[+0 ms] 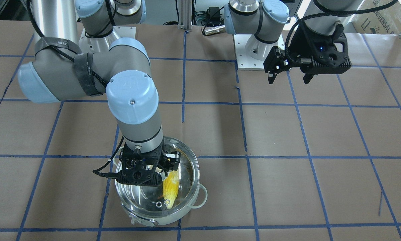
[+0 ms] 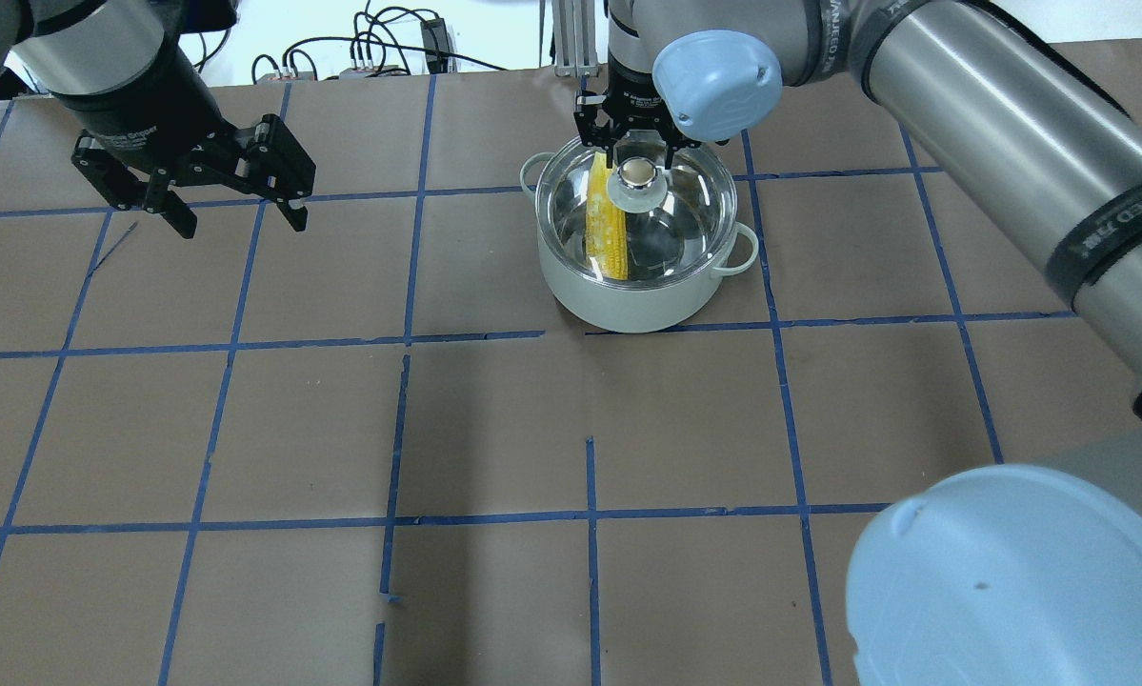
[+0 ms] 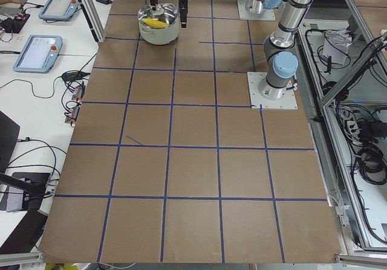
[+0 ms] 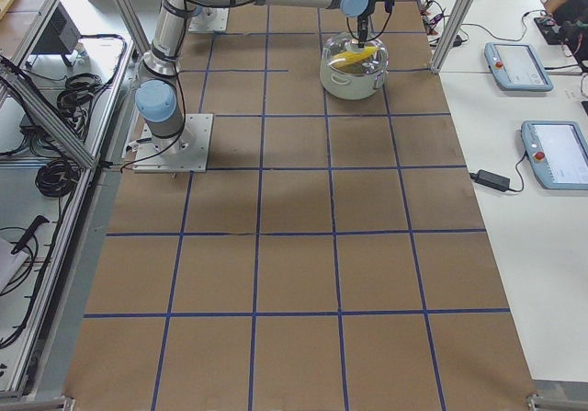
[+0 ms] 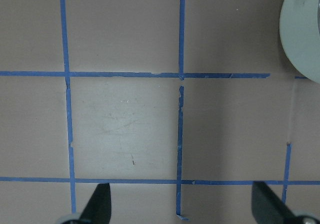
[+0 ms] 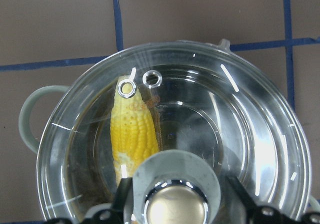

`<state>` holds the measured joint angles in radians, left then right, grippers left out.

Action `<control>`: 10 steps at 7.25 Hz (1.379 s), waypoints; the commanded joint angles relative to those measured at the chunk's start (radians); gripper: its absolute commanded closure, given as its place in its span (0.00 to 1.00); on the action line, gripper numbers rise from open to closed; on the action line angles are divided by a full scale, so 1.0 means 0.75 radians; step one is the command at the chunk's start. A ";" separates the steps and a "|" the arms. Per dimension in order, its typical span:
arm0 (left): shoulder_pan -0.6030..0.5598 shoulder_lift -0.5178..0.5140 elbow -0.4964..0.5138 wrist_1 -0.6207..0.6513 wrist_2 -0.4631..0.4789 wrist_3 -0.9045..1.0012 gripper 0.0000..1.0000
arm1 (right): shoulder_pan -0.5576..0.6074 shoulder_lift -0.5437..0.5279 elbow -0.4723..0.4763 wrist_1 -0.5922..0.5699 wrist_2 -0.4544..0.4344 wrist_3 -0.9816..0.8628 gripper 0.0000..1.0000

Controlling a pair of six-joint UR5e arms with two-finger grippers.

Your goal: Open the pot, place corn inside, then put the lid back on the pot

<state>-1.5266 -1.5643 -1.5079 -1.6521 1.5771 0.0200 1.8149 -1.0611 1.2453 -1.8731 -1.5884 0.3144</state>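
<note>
The white pot (image 2: 628, 300) stands at the table's far side, right of centre in the overhead view. The clear glass lid (image 2: 694, 205) rests on its rim. The yellow corn (image 2: 606, 224) lies inside, seen through the glass, also in the right wrist view (image 6: 134, 129). My right gripper (image 2: 642, 157) points straight down over the pot, its fingers close against both sides of the lid's pale centre knob (image 6: 177, 199). My left gripper (image 2: 242, 227) hangs open and empty above bare table, far to the pot's left.
Brown paper with a blue tape grid covers the table (image 2: 494, 429). The pot's loop handles (image 1: 203, 195) stick out at both sides. Arm base plates (image 1: 259, 50) sit at the robot's edge. Tablets and cables (image 3: 39, 52) lie on the side benches.
</note>
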 commanded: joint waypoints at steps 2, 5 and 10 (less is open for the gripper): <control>0.000 0.002 -0.002 0.000 0.002 -0.006 0.00 | -0.153 -0.216 0.041 0.163 -0.030 -0.124 0.00; 0.000 0.006 -0.004 0.000 0.006 -0.002 0.00 | -0.372 -0.529 0.314 0.235 -0.009 -0.314 0.00; 0.000 0.002 0.000 0.000 0.008 0.012 0.00 | -0.389 -0.618 0.414 0.217 -0.007 -0.329 0.00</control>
<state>-1.5264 -1.5628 -1.5090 -1.6526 1.5829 0.0283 1.5218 -1.5258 1.5696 -1.7096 -1.5947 0.0719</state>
